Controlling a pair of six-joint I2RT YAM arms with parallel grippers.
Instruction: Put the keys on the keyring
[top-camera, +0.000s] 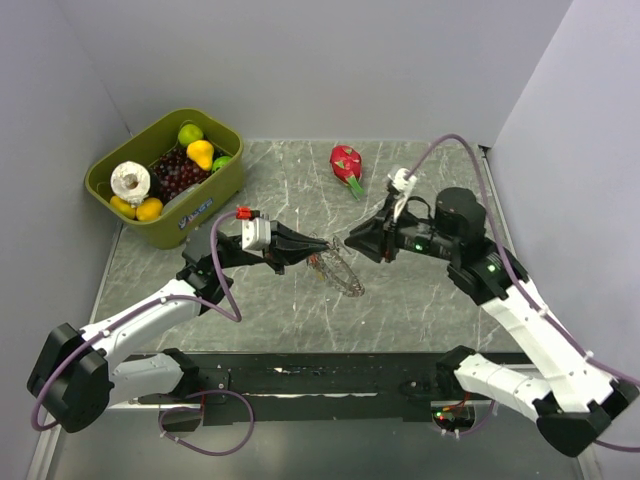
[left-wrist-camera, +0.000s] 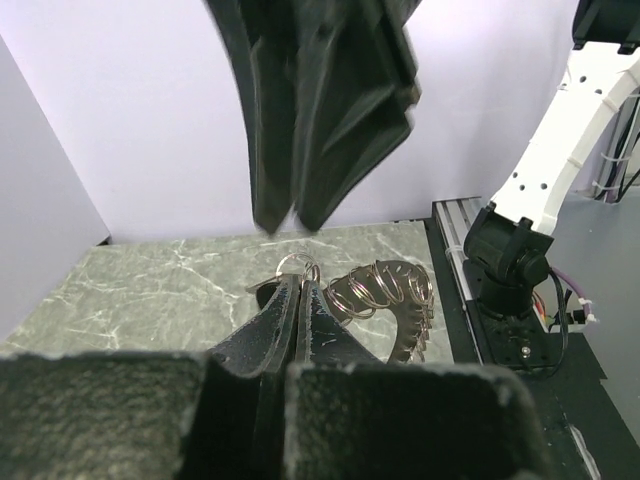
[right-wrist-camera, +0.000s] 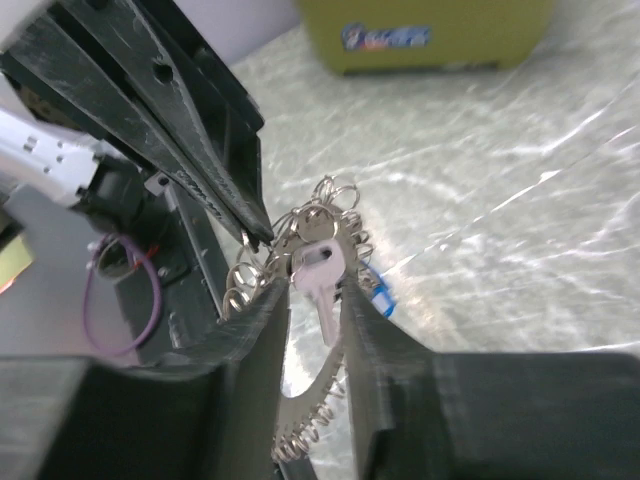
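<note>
Narrow gap between left claw (top-camera: 318, 245) and right claw (top-camera: 347, 243), keyring (top-camera: 341, 273) in it.

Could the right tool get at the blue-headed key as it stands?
Probably not yet: the right tool is partly open around the pale key, and the blue-headed key lies outside its finger, beside the keyring.

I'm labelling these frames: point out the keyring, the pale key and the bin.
keyring (left-wrist-camera: 382, 289), left wrist view, coiled rim.
pale key (right-wrist-camera: 316, 263), right wrist view, its head.
bin (top-camera: 224, 191), top external view, front wall.
</note>
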